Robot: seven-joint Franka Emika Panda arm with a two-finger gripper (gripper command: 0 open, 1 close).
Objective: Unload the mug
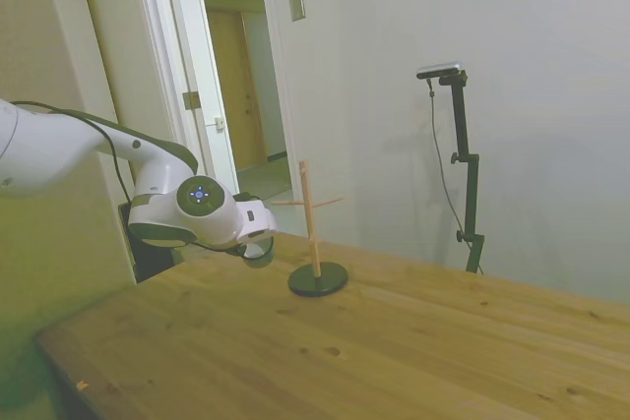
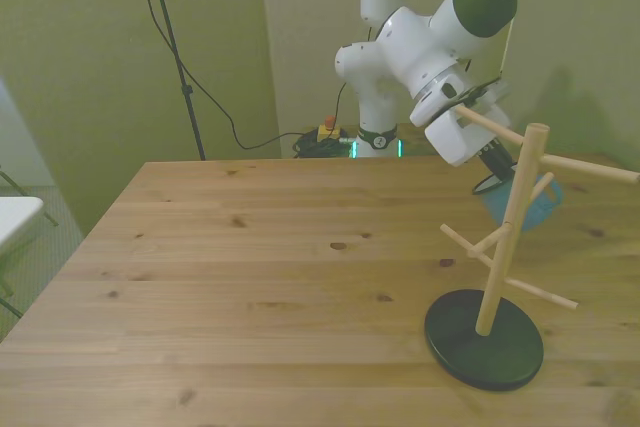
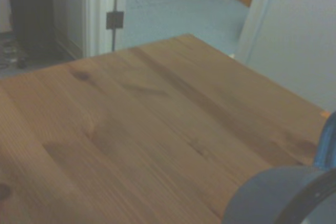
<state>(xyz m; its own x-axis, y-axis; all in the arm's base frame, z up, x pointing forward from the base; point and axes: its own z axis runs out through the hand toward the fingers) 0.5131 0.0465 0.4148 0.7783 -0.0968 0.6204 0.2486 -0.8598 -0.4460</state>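
Observation:
The pale teal mug (image 2: 497, 210) hangs in the air above the table, just behind the wooden peg stand (image 2: 505, 242) on its black round base in the front view. My gripper (image 2: 492, 169) reaches down onto the mug's rim and looks shut on it. From the side, the mug (image 1: 259, 253) and gripper (image 1: 258, 241) are left of the stand (image 1: 310, 213), apart from its pegs and a little above the wood. The wrist view catches a blurred piece of the mug (image 3: 278, 198) over bare tabletop.
The wooden table (image 2: 250, 277) stretches wide to the front view's left of the stand. The stand's pegs (image 2: 590, 169) stick out toward the gripper and the front view's right. An open doorway (image 1: 236, 86) lies beyond the table's far end.

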